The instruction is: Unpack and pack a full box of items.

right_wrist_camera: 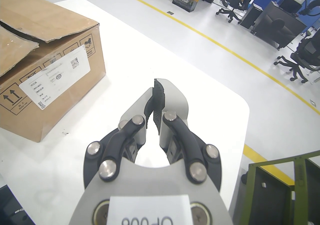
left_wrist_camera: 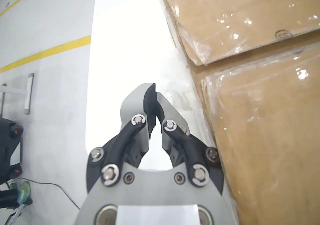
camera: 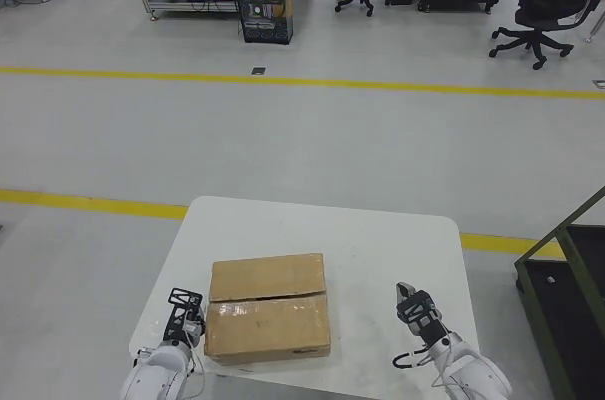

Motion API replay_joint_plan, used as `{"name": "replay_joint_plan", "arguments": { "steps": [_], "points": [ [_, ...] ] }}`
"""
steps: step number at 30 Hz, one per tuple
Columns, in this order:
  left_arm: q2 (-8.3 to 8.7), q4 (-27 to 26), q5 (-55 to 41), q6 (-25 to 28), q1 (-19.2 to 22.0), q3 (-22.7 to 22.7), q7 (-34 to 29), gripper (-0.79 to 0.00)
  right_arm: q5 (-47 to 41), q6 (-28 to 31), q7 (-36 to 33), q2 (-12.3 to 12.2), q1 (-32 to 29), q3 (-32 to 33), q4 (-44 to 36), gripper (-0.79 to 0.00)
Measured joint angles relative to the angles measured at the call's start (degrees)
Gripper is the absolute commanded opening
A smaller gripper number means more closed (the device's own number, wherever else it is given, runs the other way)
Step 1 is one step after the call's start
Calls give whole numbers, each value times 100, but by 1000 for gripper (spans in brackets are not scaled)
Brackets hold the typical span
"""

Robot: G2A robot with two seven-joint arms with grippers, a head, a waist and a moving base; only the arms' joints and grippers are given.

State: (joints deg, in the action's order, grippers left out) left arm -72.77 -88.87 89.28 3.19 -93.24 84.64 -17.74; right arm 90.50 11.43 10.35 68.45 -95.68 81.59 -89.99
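Cardboard box (camera: pixel 268 306), flaps folded closed, stands on the desk (camera: pixel 382 250) just beside the left hand (left_wrist_camera: pixel 155 93) and farther from the right hand (right_wrist_camera: pixel 158 88). Both hands are clenched and empty, flanking it, probably so either can reach the flaps.

A brown cardboard box (camera: pixel 269 320) sits on the table's near-left part, its two top flaps folded down, unsealed.
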Motion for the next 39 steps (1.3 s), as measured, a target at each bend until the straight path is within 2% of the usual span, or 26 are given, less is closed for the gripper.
{"name": "replay_joint_plan", "arguments": {
  "steps": [11, 18, 24, 31, 34, 39],
  "points": [
    [-50, 51, 136, 158, 425, -481, 82, -785, -56, -138, -94, 13, 101, -21, 252, -785],
    [-66, 108, 162, 184, 478, -641, 91, -785, -149, -161, -142, 11, 148, 32, 397, -785],
    [-69, 13, 90, 175, 441, -669, 75, -785, -223, -147, -195, 17, 254, 29, 526, -785],
    [-42, -80, -27, -6, 340, -403, 56, -785, -209, -154, -226, 24, 328, -22, 560, -785],
    [-38, 71, 73, -81, 404, -383, 42, -785, -192, -144, -240, 24, 336, -35, 559, -785],
    [-79, 317, 129, -203, 677, -594, 87, -785, -178, -133, -251, 21, 342, -30, 568, -785]
  ]
}}
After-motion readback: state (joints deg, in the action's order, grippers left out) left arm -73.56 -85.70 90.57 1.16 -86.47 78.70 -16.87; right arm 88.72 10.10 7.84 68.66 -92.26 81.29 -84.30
